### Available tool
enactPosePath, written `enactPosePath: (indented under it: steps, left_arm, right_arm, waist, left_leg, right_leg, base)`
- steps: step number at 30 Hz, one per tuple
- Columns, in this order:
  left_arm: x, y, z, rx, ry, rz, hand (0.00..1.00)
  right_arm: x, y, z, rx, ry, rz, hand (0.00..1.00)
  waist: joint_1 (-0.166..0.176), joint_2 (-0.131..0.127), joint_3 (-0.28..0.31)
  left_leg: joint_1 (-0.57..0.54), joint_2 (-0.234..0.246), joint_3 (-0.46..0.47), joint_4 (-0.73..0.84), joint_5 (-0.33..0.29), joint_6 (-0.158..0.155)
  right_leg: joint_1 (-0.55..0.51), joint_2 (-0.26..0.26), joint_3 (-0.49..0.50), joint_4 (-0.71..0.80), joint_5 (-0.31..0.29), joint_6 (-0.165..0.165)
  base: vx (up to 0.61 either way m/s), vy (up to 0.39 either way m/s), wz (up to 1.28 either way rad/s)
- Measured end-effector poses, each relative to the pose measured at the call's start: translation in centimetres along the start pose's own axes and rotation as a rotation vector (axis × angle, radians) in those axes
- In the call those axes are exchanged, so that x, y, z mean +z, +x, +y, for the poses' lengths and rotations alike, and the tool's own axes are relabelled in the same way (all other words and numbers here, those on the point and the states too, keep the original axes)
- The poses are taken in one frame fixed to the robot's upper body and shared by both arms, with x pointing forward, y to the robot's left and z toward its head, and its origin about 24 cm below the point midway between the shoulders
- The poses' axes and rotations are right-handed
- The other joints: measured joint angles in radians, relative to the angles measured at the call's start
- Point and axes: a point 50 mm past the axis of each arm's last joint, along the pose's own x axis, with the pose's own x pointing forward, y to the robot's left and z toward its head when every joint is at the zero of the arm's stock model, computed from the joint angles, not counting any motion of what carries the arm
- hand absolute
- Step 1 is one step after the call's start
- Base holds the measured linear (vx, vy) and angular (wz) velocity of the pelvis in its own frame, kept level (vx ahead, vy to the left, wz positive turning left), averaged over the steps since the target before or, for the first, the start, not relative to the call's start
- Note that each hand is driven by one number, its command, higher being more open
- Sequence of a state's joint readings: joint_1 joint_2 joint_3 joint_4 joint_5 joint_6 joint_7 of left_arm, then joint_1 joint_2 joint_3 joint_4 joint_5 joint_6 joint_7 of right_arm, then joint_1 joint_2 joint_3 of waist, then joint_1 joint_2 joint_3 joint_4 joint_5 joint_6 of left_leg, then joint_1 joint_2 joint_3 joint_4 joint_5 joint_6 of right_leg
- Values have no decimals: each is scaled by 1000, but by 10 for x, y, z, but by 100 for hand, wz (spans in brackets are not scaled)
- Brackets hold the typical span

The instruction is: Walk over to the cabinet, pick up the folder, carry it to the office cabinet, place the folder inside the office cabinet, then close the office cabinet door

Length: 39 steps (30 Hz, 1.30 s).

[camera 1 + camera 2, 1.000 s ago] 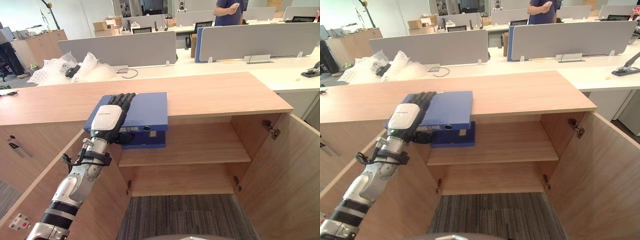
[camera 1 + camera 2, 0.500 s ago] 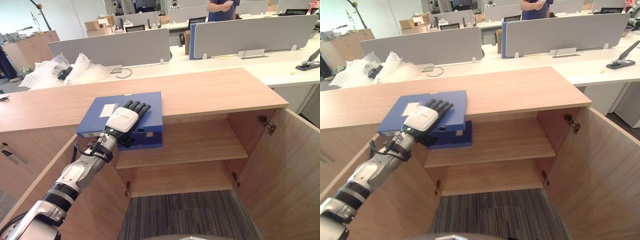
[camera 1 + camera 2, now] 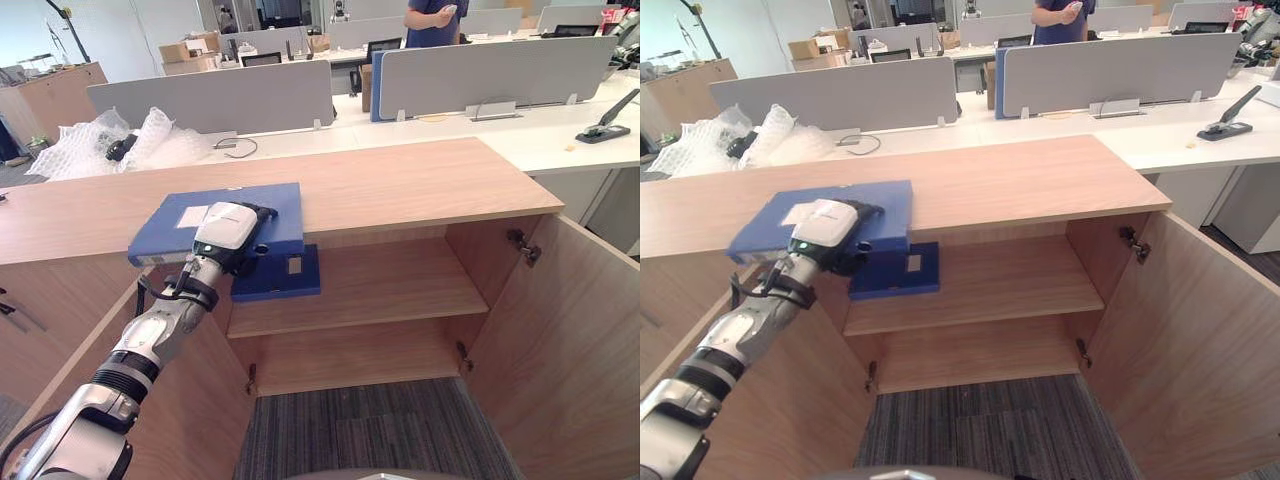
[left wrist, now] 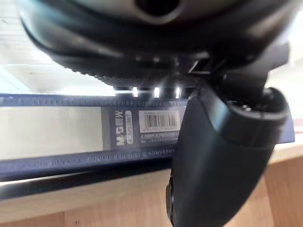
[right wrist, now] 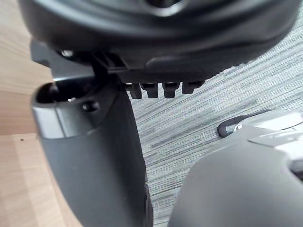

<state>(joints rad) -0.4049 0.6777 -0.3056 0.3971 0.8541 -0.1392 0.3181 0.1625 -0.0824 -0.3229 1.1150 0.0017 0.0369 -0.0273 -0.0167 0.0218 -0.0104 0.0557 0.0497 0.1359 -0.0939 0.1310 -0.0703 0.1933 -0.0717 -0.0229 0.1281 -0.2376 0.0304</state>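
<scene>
The right hand (image 5: 94, 156) hangs low over the grey carpet (image 5: 203, 118). It is open. The left hand (image 3: 230, 228) grips the blue folder (image 3: 285, 205), fingers on top and thumb under its front edge. The folder lies flat on the cabinet top (image 3: 420, 185) and sticks out over the edge. It has a white label (image 3: 190, 213) on top and a barcode sticker (image 4: 158, 122) on its side. A blue binder (image 3: 285, 278) stands on the shelf (image 3: 400, 285) below.
</scene>
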Motion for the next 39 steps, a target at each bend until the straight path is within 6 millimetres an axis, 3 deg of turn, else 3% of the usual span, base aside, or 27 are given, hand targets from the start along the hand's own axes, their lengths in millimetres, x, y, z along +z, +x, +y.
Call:
enactPosePath:
  steps: [4, 11, 18, 21, 23, 26, 27, 31, 33, 35, 39]
  left_arm:
    - [-7, 5, 12, 76, -1, 42, 0]
    - [-4, 5, 13, 129, -47, 86, 0]
    - [23, -29, 11, 255, -322, 172, 0]
    - [39, -47, 18, 312, -488, 140, 0]
    - [47, -59, 32, 390, -686, 111, 0]
    - [65, -82, 58, 558, -1215, 22, 0]
    - [71, -92, 55, 566, -1441, 26, 0]
    - [96, -114, 16, 399, -1875, 150, 0]
    - [103, -125, -11, 269, -1986, 307, 0]
    - [104, -137, -22, 223, -2035, 410, 0]
    - [101, -141, -21, 258, -2085, 444, 0]
  right_arm:
    - [0, 0, 0, -1, 0, 1, 100]
    - [3, 1, 1, -4, 0, -5, 100]
    - [5, 1, 2, -6, 12, -6, 100]
    - [4, 1, 2, -8, 18, -2, 100]
    - [4, 1, 3, -10, 76, -2, 100]
    - [7, -1, 6, -15, 185, -37, 100]
    - [15, -4, 12, -4, 190, -87, 100]
    - [49, -22, 36, 66, 241, -288, 100]
    - [83, -46, 51, 110, 276, -475, 100]
    - [108, -69, 53, 128, 314, -624, 100]
    - [144, -103, 40, 60, 414, -862, 100]
  waist:
    - [-3, -5, 0]
    - [-8, -8, 6]
    - [-12, -12, 17]
    - [-7, -8, 16]
    - [-1, -8, 15]
    - [13, -9, 14]
    - [12, -9, 14]
    - [7, -22, 20]
    - [3, -30, 27]
    - [3, -36, 31]
    - [16, -53, 22]
  left_leg:
    - [0, -1, 0, 0, -1, 0]
    - [0, -3, 0, 0, -5, 0]
    - [0, -8, -3, 1, -11, 0]
    - [0, -9, -5, 0, -13, 1]
    - [1, -7, -4, 1, -13, 1]
    - [1, 1, 2, 5, -13, 1]
    - [-1, 3, 8, 6, -12, 2]
    - [-8, 14, 22, 6, -16, 6]
    - [-18, 19, 21, 3, -19, 2]
    - [-27, 21, 21, 7, -18, 3]
    - [-29, 13, 17, 9, -9, 5]
  right_leg:
    - [0, -1, 0, -1, 0, 0]
    - [4, -2, 0, -8, 0, 0]
    - [5, -2, 1, -13, 0, 0]
    - [7, -3, 1, -13, 0, 0]
    - [8, -4, 4, -11, 1, 0]
    - [5, -1, 10, -8, 7, 2]
    - [-1, 1, 16, -6, 10, 2]
    - [-15, 9, 29, -9, 15, 2]
    - [-28, 14, 30, -8, 15, 3]
    - [-40, 14, 30, -3, 15, 4]
    - [-40, 4, 22, 5, 12, 10]
  base:
    - [-8, 0, 0]
    - [0, 0, 0]
    - [0, 0, 0]
    - [0, 0, 0]
    - [0, 0, 0]
    - [0, 0, -6]
    - [0, 0, -13]
    - [-58, -2, -14]
    - [-107, -11, -4]
    - [-33, -5, -1]
    - [34, -5, 6]
